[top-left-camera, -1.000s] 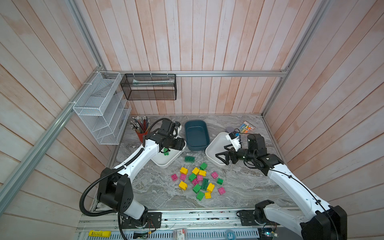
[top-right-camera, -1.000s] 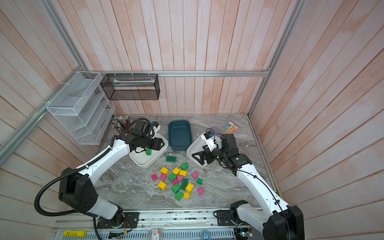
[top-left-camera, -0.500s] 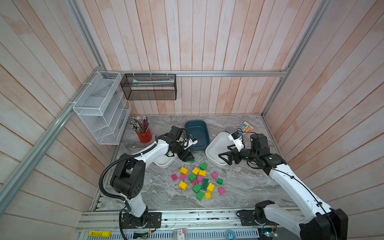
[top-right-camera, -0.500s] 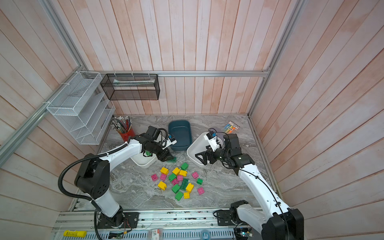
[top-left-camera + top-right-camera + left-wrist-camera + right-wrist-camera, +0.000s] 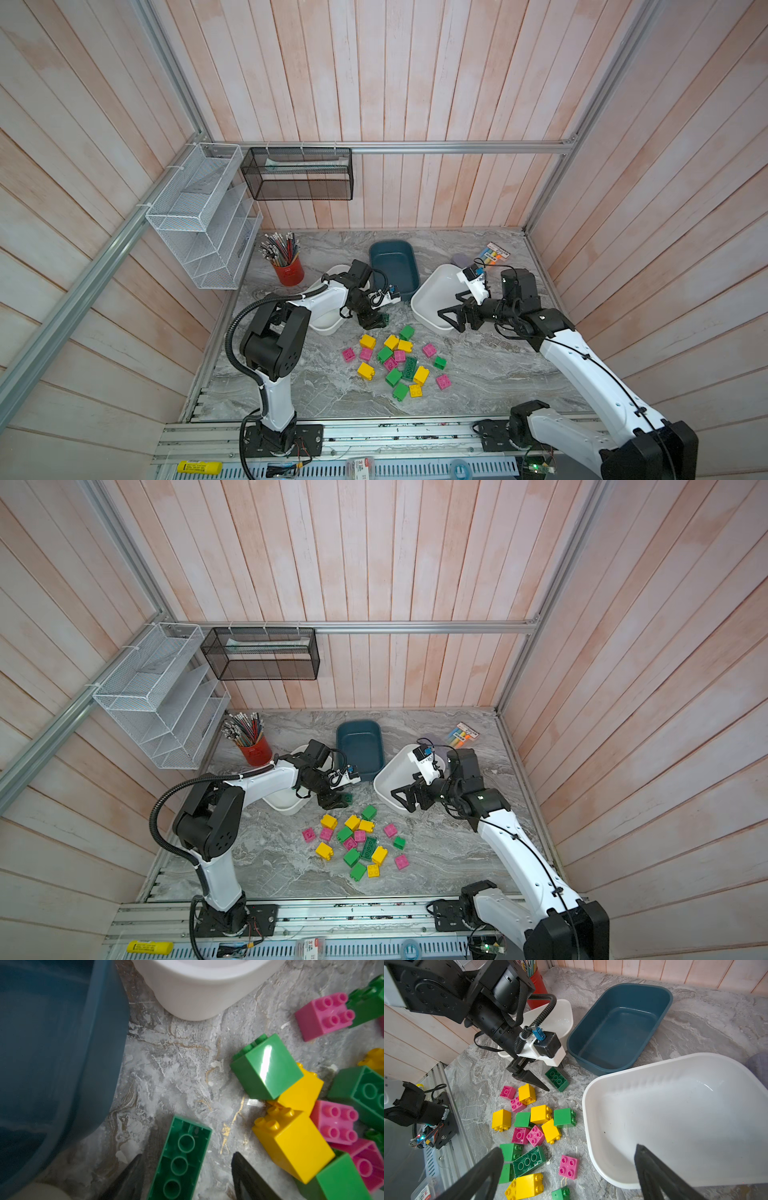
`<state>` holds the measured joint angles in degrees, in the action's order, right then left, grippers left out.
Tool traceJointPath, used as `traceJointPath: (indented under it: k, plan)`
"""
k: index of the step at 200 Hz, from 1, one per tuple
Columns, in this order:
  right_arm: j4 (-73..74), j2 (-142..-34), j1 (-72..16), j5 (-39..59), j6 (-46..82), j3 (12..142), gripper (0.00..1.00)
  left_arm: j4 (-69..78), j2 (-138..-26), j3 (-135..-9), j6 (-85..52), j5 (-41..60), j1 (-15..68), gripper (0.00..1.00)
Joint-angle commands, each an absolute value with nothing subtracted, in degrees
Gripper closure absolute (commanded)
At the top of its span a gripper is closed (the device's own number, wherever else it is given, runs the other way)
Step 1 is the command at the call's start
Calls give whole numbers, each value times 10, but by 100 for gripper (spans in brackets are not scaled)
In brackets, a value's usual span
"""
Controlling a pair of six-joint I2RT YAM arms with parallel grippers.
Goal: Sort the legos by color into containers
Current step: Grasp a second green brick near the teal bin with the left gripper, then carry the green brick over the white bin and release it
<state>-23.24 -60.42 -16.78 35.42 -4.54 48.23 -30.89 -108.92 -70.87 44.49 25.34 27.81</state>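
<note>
In a top view, the long green brick [image 5: 385, 319] is seen at the tips of the left gripper [image 5: 374, 323], just beside the teal tub [image 5: 392, 266]. In the left wrist view, the brick [image 5: 178, 1159] is shown studs-down between the parted jaws, untouched on either side; nothing is gripped. In the right wrist view, the teal tub [image 5: 618, 1028] and the white tub [image 5: 675, 1115] are shown empty. The right gripper [image 5: 569, 1148] is spread wide and empty, above that white tub's rim and the loose bricks [image 5: 540, 1114].

Pale pink-washed wooden planks [image 5: 415, 83] wall the cell on three sides in both top views, framed by aluminium rails [image 5: 457, 146]. A white wire rack [image 5: 199, 216] hangs at middle left, with a black mesh basket [image 5: 297, 174] just beside it. Below lies a grey marbled tabletop [image 5: 498, 374], evenly lit.
</note>
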Motion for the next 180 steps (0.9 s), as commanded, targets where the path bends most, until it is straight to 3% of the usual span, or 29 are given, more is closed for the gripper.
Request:
traceJointPath:
  k: [1, 30, 129, 180]
  plan:
    - [-248, -603, -165, 348, -53, 489, 2, -291, -1107, -707, 476, 230, 282, 31]
    - [-251, -602, -165, 348, -56, 487, 2, -280, -1111, -704, 478, 215, 290, 36]
    - [-262, -596, -160, 350, -63, 488, 2, -268, -1096, -702, 469, 175, 314, 73]
    - [-255, -593, -154, 363, -59, 490, 2, -337, -995, -761, 333, 198, 313, 75]
